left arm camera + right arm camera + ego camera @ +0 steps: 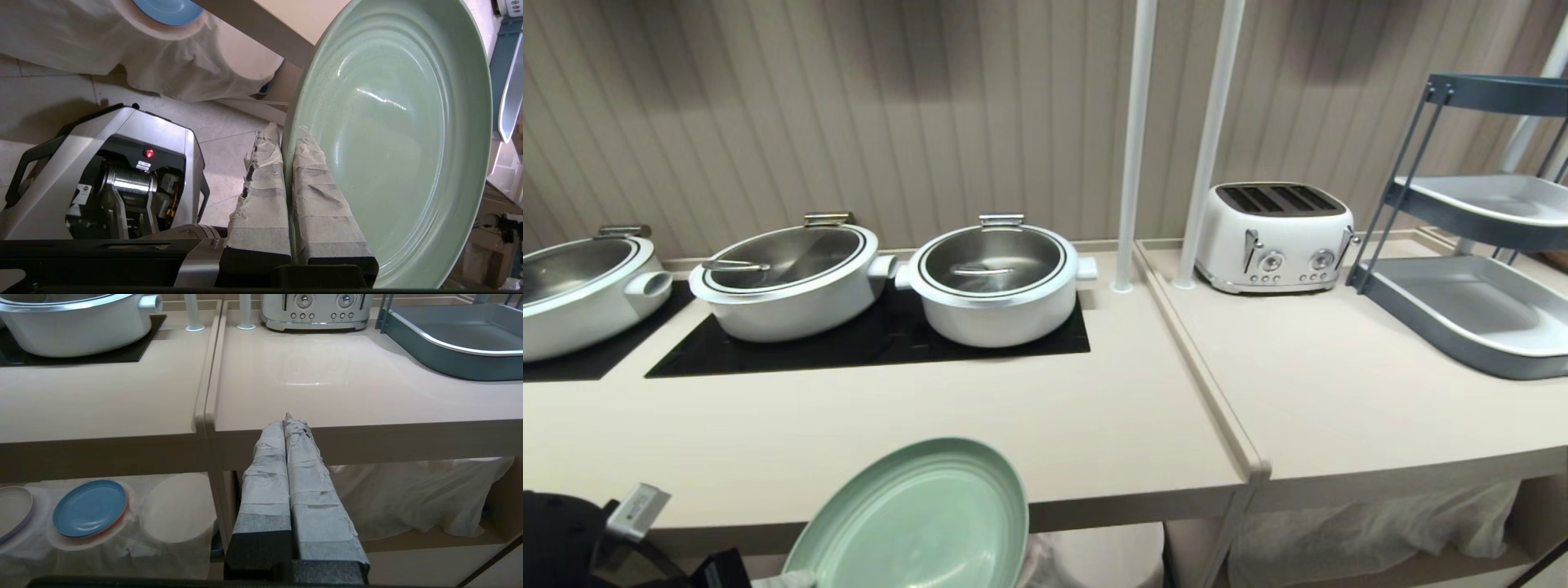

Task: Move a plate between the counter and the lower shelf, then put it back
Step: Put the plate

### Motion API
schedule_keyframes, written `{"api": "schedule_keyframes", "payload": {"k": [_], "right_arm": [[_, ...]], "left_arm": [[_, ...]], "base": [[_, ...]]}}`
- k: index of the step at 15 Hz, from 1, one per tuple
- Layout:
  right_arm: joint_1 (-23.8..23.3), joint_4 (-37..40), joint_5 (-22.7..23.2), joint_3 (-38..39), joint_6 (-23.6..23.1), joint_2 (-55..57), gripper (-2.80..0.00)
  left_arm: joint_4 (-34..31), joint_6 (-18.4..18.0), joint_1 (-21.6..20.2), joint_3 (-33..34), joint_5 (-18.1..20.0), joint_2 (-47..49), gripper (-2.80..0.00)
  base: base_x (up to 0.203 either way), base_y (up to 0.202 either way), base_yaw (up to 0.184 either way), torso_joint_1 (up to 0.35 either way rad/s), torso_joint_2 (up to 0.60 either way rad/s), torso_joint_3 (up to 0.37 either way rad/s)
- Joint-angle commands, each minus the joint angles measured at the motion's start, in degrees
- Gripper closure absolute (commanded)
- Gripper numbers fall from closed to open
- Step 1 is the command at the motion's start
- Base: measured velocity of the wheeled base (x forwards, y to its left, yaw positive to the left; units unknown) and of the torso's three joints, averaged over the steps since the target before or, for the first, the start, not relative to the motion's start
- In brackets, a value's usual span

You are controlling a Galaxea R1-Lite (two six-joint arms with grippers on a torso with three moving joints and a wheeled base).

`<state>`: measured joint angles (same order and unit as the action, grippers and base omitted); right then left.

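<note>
The left pincer (288, 134) has its taped fingers (322, 196) clamped on the rim of the plate (915, 514) — one finger on each face. The plate hangs tilted in the air just off the front edge of the surface (849, 441), level with its lip, touching nothing else.

Below, the lower shelf (122, 539) shows its white cloth (175, 510) with a blue plate (90, 506) and part of a pale one (12, 508) sitting on draped mounds, and beside them a bare round mound with nothing on it. That looks like the green plate's spot on the shelf, though that is a judgement only. So the task reads as somewhere in the middle: the plate is in transit, on neither resting place, and at least one set-down is left. Which leg this is, the views do not settle.

The right pincer (288, 420) hangs idle in front of the neighbouring slab, fingers pressed together on nothing.

Hard to make out: in the head view the left pincer itself is cut off at the bottom edge, only a scrap of tape showing — and the plate's lower rim runs out of frame too. The plate's underside is hidden throughout.
</note>
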<state>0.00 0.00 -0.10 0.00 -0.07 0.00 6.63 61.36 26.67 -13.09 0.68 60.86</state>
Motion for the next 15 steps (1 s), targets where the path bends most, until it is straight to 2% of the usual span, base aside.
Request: {"api": "schedule_keyframes", "payload": {"k": [1, 15], "right_arm": [[0.0, 0.0, 0.0, 0.0, 0.0, 0.0, 0.0], [0.0, 0.0, 0.0, 0.0, 0.0, 0.0, 0.0]], "left_arm": [[0.0, 0.3, -0.3, 0.0, 0.0, -0.1, 0.0], [0.0, 0.3, -0.4, 0.1, 0.0, -0.1, 0.0]], "base": [[0.0, 0.198, -0.003, 0.002, 0.0, 0.002], [0.0, 0.196, -0.002, 0.001, 0.0, 0.002]]}}
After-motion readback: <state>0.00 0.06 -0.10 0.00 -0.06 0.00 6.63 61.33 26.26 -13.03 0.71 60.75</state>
